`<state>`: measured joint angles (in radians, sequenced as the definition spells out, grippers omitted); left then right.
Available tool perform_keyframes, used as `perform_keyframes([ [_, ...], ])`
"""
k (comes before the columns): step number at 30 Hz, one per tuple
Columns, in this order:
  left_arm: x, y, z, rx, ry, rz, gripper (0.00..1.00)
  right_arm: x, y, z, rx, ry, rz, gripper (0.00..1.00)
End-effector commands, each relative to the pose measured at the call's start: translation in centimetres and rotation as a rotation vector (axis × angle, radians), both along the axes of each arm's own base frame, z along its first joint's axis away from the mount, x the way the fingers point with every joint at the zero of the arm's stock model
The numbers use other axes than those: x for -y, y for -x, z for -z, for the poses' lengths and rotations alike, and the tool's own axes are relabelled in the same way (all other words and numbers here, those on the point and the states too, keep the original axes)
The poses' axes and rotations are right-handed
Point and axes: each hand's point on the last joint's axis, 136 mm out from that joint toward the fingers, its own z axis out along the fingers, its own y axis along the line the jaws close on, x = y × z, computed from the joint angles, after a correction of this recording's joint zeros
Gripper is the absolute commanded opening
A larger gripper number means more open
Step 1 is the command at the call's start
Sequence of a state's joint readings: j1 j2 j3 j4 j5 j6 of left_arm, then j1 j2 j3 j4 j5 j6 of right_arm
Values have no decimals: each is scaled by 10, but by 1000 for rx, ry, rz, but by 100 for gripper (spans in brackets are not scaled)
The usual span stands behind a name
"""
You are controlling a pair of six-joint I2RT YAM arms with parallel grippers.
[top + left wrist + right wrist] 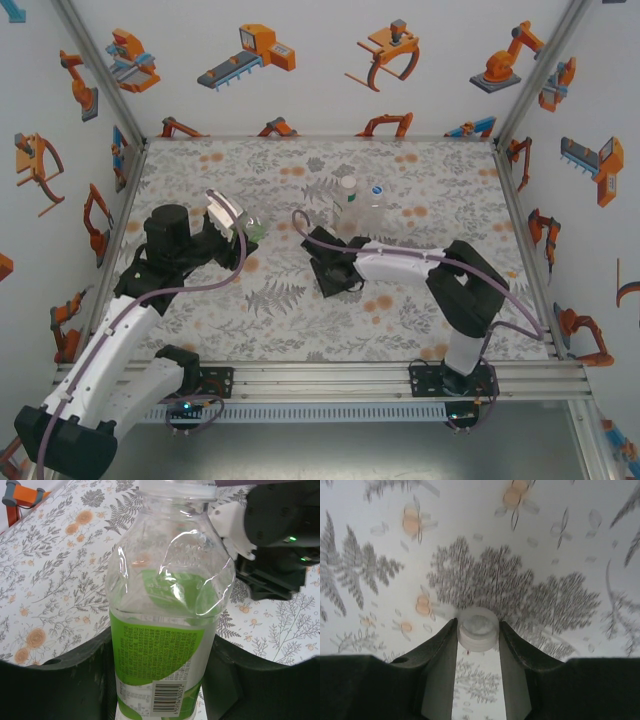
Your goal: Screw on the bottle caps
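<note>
My left gripper (160, 680) is shut on the green-labelled clear bottle (165, 605), its dark fingers (65, 690) pressing both sides of the label. The bottle's open mouth is at the top edge of the left wrist view. From above, the left gripper (222, 232) holds this bottle (232, 217) tilted over the left half of the table. My right gripper (477, 626) is down at the table top, fingertips touching both sides of a small pale bottle cap (478, 628). From above, the right gripper (335, 270) sits near the table's middle. Two more bottles (348, 200) (375, 203) stand upright behind it.
The table has a floral patterned cover (420, 180) and is walled on three sides by white panels (320, 70). The right arm's body (280, 525) lies close beyond the held bottle in the left wrist view. The aluminium rail (330, 375) runs along the near edge.
</note>
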<state>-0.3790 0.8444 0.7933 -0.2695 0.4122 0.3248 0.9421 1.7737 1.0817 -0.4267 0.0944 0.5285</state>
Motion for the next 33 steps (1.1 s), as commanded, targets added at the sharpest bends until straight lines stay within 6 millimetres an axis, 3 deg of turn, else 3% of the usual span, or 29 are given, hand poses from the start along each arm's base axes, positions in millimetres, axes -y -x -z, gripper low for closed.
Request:
perform_keyframes([
  [1,2,0,-12,16,21,9,5,5,31,2,-58,0,20,32],
  [4,2,-1,-11,11,21,9,5,4,42,4,-70,-7,25,33],
  [8,3,-1,-10,6,20,11,5,5,42,2,-59,-8,39,38],
  [18,2,-1,-9,3,18,8,5,-1,38,-27,-25,-56,33,41],
  [33,2,-1,-10,3,19,9,5,-5,40,-24,-43,-64,39,41],
])
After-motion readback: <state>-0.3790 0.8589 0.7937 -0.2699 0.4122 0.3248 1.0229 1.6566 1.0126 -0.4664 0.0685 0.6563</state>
